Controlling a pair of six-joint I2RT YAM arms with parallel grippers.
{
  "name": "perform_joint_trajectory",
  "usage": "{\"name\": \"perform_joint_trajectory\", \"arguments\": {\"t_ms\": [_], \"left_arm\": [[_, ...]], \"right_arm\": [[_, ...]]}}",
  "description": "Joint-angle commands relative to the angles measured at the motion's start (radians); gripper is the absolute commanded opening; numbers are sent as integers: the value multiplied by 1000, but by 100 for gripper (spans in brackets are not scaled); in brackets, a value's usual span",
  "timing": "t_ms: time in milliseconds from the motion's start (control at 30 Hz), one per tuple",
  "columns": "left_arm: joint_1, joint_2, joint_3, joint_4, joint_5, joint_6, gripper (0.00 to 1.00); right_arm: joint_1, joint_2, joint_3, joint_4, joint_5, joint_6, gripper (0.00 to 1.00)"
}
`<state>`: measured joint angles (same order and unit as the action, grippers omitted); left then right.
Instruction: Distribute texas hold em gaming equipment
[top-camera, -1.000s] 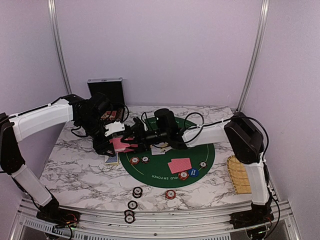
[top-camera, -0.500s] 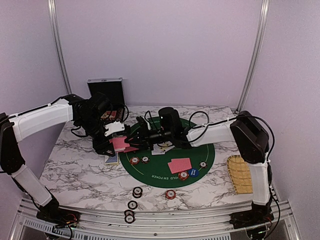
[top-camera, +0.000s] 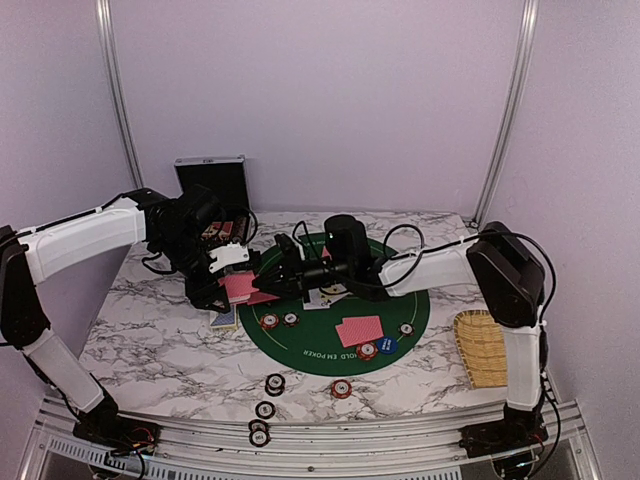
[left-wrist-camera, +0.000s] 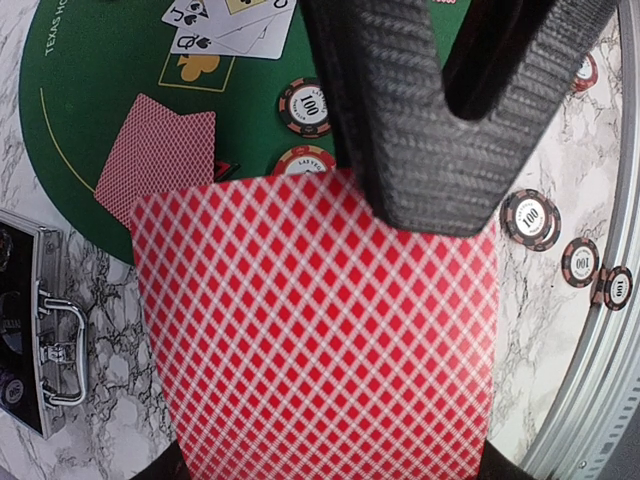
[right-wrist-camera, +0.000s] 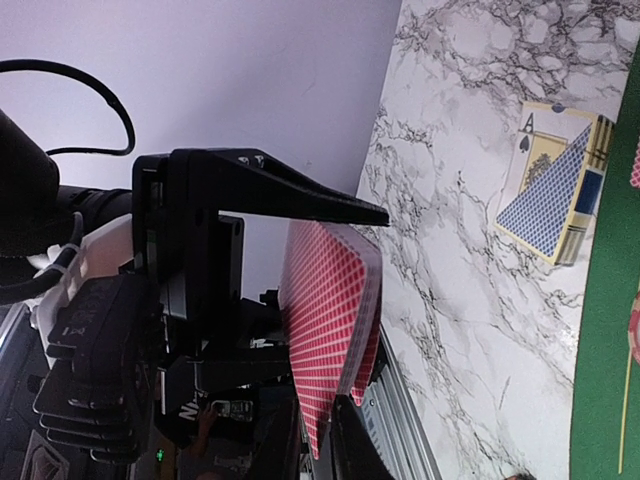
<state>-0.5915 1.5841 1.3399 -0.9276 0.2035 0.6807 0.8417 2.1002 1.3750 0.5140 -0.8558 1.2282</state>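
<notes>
Since a second ago the right gripper (left-wrist-camera: 432, 205) has drawn its jaws from a half spread to a narrow pinch on the far edge of the pink-red-backed playing cards (left-wrist-camera: 320, 330). Its wrist has slid a little toward 3 o'clock and its elbow has swung outward, uncovering more of the woven tray (top-camera: 480, 350) at 4 o'clock off the green mat (top-camera: 405, 300). The left gripper (top-camera: 224, 289) has not moved: it stays clamped on the near end of the same cards, held in the air over the mat's 9 o'clock rim. Everything lying on the table is as before.

Readable: "TEXAS HO", cut by the frame, on the mat in the left wrist view, and "OLD EM POKER" along its 6 o'clock arc from above. There is "100" on the poker chips (left-wrist-camera: 530, 218), a J with a spade on the face-up cards (left-wrist-camera: 225, 25), and an A with a spade on the blue-backed pack (right-wrist-camera: 550, 200) just off the mat at 8 o'clock. The lettering round the chip rims is too fine to read.

A face-down pair (top-camera: 358, 330) lies at 5 o'clock on the mat, a blue button disc (top-camera: 386, 344) just beside it. How many cards are in the held stack cannot be told, and the left jaws are mostly hidden beneath it in the left wrist view. The black case (top-camera: 210, 178) at 11 o'clock is partly hidden
</notes>
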Motion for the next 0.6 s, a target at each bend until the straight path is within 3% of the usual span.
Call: {"name": "perform_joint_trajectory", "arguments": {"t_ms": [0,567], "left_arm": [[2,-3,5,-1,-2,8,0],[2,-4,0,-2,-16,10,0]], "right_arm": [[-5,-54,-6,35,-20,19,10],[-47,-124,-74,3,-25,-20,0]]}}
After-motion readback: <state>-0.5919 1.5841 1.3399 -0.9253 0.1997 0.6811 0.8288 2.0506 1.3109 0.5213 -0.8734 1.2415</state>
